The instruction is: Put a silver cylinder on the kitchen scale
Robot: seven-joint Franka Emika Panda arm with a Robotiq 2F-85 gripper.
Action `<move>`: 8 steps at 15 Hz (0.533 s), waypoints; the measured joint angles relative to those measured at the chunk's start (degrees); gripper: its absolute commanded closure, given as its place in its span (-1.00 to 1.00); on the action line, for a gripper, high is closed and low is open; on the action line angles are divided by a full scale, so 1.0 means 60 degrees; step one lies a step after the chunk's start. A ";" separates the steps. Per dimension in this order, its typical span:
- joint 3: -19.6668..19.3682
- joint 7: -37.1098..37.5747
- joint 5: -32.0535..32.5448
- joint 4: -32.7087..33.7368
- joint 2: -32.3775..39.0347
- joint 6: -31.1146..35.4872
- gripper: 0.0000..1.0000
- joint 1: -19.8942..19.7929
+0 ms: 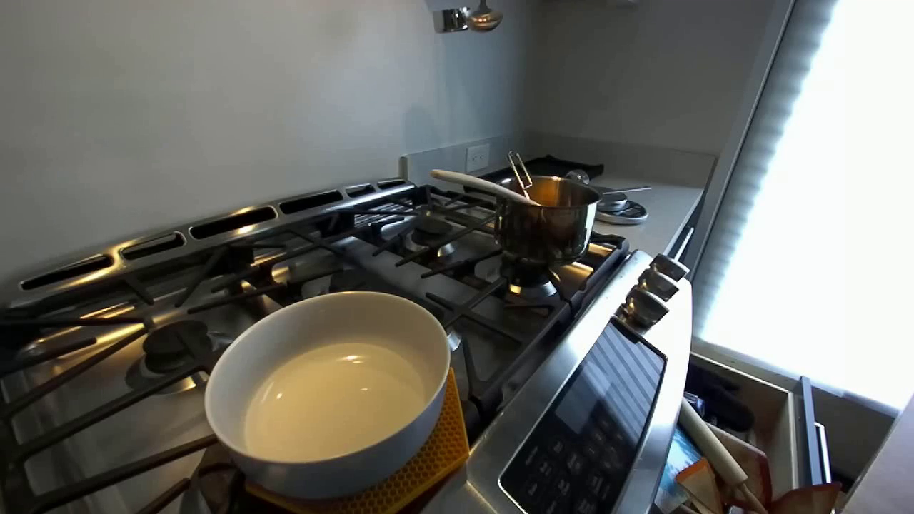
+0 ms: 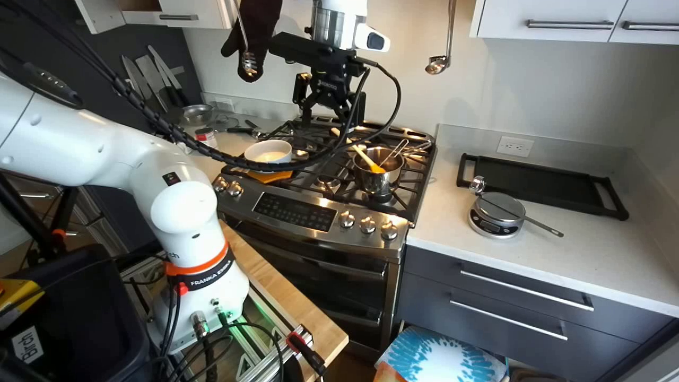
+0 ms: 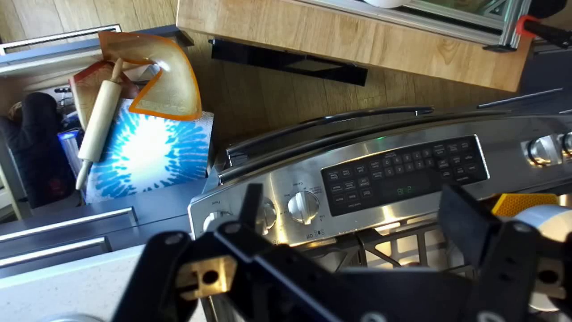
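The silver cylinder (image 2: 498, 212) is seen on top of the kitchen scale (image 2: 489, 227), which is set on the bench (image 2: 578, 260) to the right of the stove (image 2: 350, 233) in an exterior view. By this the low, round silver piece is meant; whether it is separate from the scale's own platform cannot be told for certain. Its flat round face is turned upward, so its axis is stood upright, and it is shown to be broader than tall. Across it a ladle (image 2: 530, 220) is laid, the bowl pointed back toward the black tray (image 2: 541, 180) and the handle end pointed outward to the right, toward the bench's front edge. In an exterior view, the scale is partly hidden behind the metal pot (image 1: 548, 232). The pincer (image 2: 331, 118) is positioned above the stove, well apart from the scale, with its tips turned down. Its fingers (image 3: 251, 205) are spread wide and nothing is gripped by them; in the wrist view the stove's control panel (image 3: 380, 179) is seen between and beyond them. On the stove a white bowl (image 1: 314, 407) is rested on an orange honeycomb mat (image 1: 439, 447).
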State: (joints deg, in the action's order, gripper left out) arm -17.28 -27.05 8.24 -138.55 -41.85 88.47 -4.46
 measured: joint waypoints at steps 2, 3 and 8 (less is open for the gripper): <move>0.0030 -0.0092 -0.0135 0.0110 -0.0034 0.0087 -1.00 0.0080; 0.0085 -0.0239 -0.0214 0.0271 -0.0110 0.0197 -1.00 0.0163; 0.0721 -0.0660 -0.0271 0.1862 -0.0714 0.0316 -1.00 0.0664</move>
State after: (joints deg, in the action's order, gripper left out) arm -12.95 -31.01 6.62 -127.38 -46.13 90.37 -0.48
